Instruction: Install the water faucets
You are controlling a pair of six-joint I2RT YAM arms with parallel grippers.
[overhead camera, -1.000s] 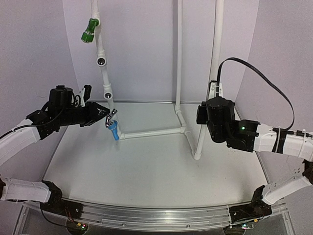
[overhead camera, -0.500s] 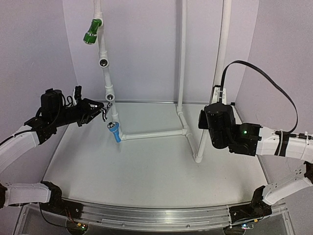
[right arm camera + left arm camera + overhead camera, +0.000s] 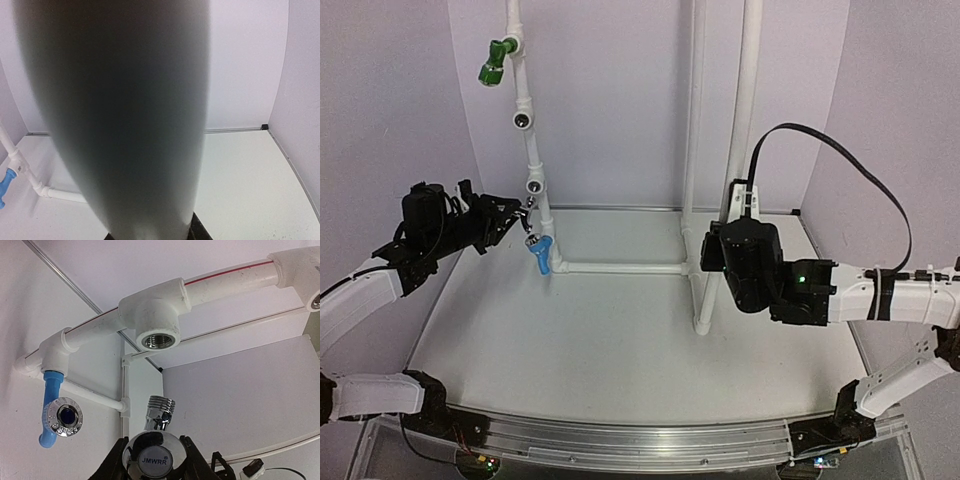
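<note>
My left gripper is shut on the shiny chrome water faucet. Its threaded end points up at the open threaded mouth of a white tee fitting, with a gap between them. From the top view, this faucet hangs just below the lower tee. A blue faucet sits in the bottom fitting and a green faucet in the top one. The right gripper is shut on the frame's upright white pipe, which fills its view.
The white pipe frame stands on the white table with uprights near the back wall. A middle tee on the left riser has an open mouth. Purple walls close in on the left, back and right.
The pipe frame has swung left along with the right gripper holding it. The left gripper has carried the chrome faucet left and slightly up, close under the lower tee.
</note>
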